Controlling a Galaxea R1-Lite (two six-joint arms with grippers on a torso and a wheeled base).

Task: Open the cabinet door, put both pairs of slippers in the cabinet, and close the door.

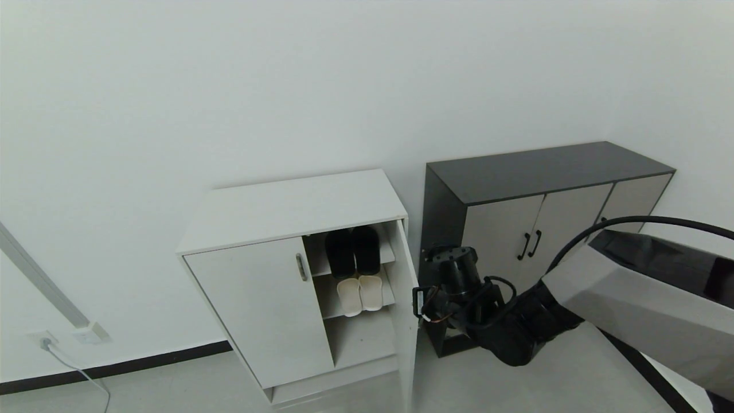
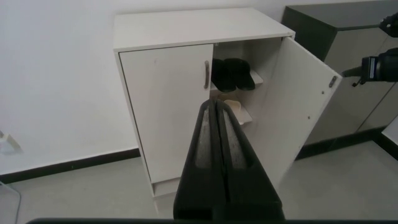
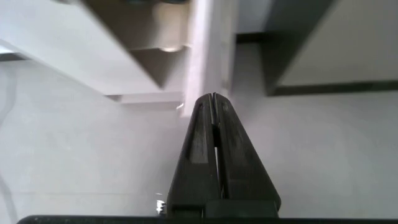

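Right gripper (clenched, empty) is held beside the open cabinet door; black slippers and white slippers are shelved inside; left gripper is likewise clenched

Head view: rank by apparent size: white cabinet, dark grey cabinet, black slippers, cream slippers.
1-2. white two-door wooden cabinet and dark grey-topped cabinet: they look alike, and the dark one is partly hidden and farther off, so I leave them unranked.
3. black pair of slippers, upper shelf.
4. cream pair of slippers, shelf below, slightly smaller.
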